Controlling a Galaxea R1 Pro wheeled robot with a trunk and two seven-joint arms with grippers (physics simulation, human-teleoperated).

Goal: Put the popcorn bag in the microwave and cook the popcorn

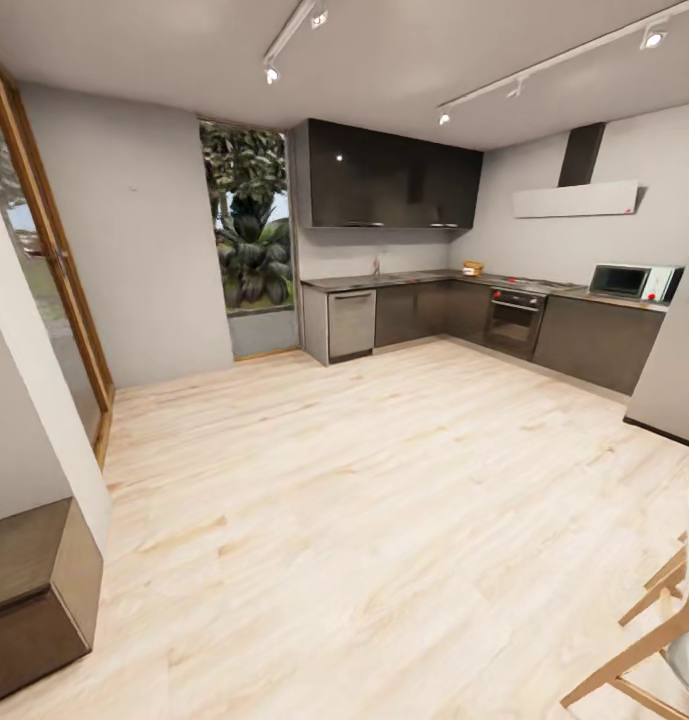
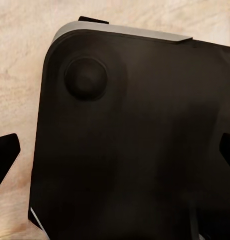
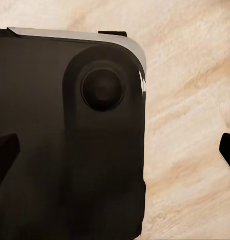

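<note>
Pale wood-plank floor stretches across the open room toward an L-shaped kitchen at the far wall. Along that wall runs the grey desk, topping dark cabinets, with glossy black upper cabinets above. The popcorn bag sits on the desk near the inner corner of the L, a small tan shape too far off to read in detail. Further right along the desk, past the built-in oven below the cooktop, stands the microwave, pale with a dark door that is closed, well apart from the bag. A slim range hood hangs on the wall above the cooktop. A steel-fronted appliance closes the left end of the cabinets, beside a tall window showing green plants. A dark low cabinet sits at the near left, and a light wooden chair at the near right.

In the left wrist view, the left gripper points down at the robot's own black base over the floor; its jaws are spread wide, the tips showing at opposite edges with nothing between them. In the right wrist view, the right gripper likewise hangs over the base, jaws spread and holding nothing
</note>
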